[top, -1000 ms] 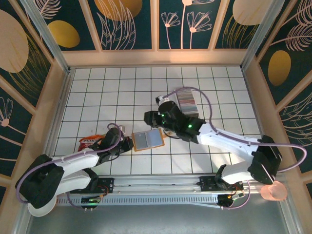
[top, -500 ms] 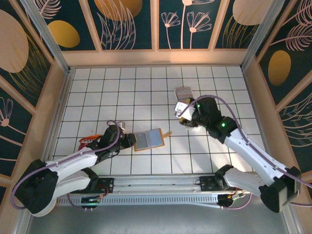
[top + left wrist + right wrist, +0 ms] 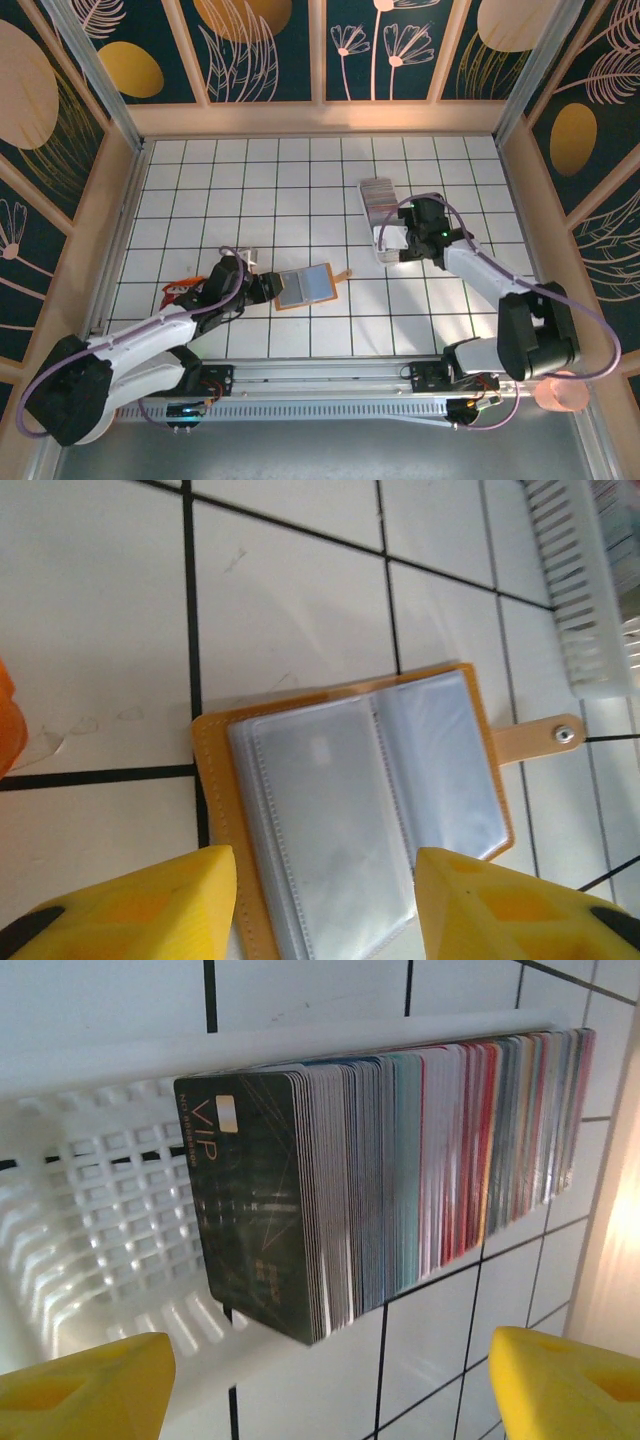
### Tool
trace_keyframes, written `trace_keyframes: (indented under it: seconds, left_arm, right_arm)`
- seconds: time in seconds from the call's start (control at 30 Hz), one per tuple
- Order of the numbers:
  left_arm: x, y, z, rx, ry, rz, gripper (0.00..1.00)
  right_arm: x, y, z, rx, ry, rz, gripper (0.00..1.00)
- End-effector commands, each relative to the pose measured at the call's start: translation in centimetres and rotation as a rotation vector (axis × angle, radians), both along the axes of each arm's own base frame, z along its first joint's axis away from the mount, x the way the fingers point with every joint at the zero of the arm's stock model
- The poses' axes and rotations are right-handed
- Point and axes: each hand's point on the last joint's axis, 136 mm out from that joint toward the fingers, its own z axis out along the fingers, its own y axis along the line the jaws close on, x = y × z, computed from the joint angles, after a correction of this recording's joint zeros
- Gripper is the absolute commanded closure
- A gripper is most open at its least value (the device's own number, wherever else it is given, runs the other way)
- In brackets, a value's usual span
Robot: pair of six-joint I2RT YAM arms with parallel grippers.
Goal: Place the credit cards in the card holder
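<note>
The card holder (image 3: 303, 287) lies open on the white tiles, tan leather with clear sleeves facing up (image 3: 360, 800) and its clasp tab (image 3: 540, 738) pointing right. My left gripper (image 3: 262, 288) is at its left edge, open, its yellow fingers (image 3: 150, 910) standing either side of the sleeves with nothing pinched. The credit cards (image 3: 400, 1170) stand on edge in a long row, a dark VIP card (image 3: 250, 1210) at the front. My right gripper (image 3: 393, 238) hovers just before that row, open (image 3: 330, 1380) and apart from the cards.
The cards sit in a white slotted plastic tray (image 3: 378, 195), also seen at upper right in the left wrist view (image 3: 590, 590). An orange packet (image 3: 180, 293) lies left of my left gripper. A pink cup (image 3: 560, 392) stands off the table at right.
My right arm swung from over the card holder back right to the card tray, and its jaws opened. My left gripper went from shut to open at the holder's left edge.
</note>
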Motion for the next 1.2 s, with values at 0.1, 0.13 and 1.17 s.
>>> trace_keyframes:
  seconds: [0.1, 0.13, 1.17]
  left_arm:
    - [-0.7, 0.6, 0.3, 0.009, -0.039, -0.013, 0.47]
    - [-0.6, 0.7, 0.3, 0.012, -0.04, -0.006, 0.47]
    - [-1.0, -0.1, -0.9, -0.019, 0.025, -0.021, 0.49]
  right_arm:
    - [3.0, 1.6, 0.4, -0.003, -0.058, 0.064, 0.24]
    - [3.1, 1.9, 0.1, -0.006, -0.052, 0.069, 0.26]
    - [2.0, 2.8, 1.1, -0.014, -0.057, 0.116, 0.74]
